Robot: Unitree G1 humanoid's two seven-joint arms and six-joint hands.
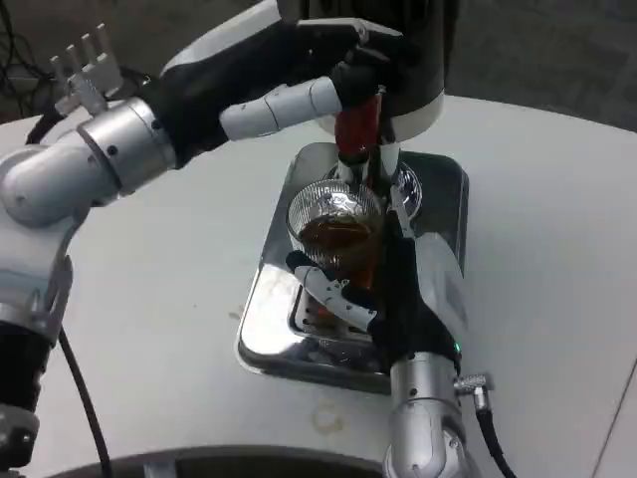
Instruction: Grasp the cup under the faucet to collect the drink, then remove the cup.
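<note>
- While the cup (pixel 335 227) sits at the centre of the frame, just under the faucet (pixel 356 139), it already holds a good deal of brown drink, so the step in hand looks like the last of the filling, with the lift-away to follow.
- Coming up from the lower middle of the frame, the right hand (pixel 383 294) wraps the cup: white and black fingers (pixel 333 289) curl round its near side and the palm lies against its right side, so it is closing on the glass.
- Reaching in from the upper left, the left hand (pixel 328 85) lies on the red tap handle (pixel 358 119) at the top centre; it seems to press or hold that lever, though how firmly its fingers close on it is hard to tell.
- To do this well, keep the cup upright and its mouth centred below the spout until the flow is stopped.
- Let the left hand release the lever first, and wait for drips to fall into the glass or onto the steel drip tray (pixel 274 329) beneath.
- Then draw the cup toward the lower frame, level and slow, since the liquid stands fairly high and a tilt would likely spill it.
- Hold the grip steady; smooth glass may slip.
</note>
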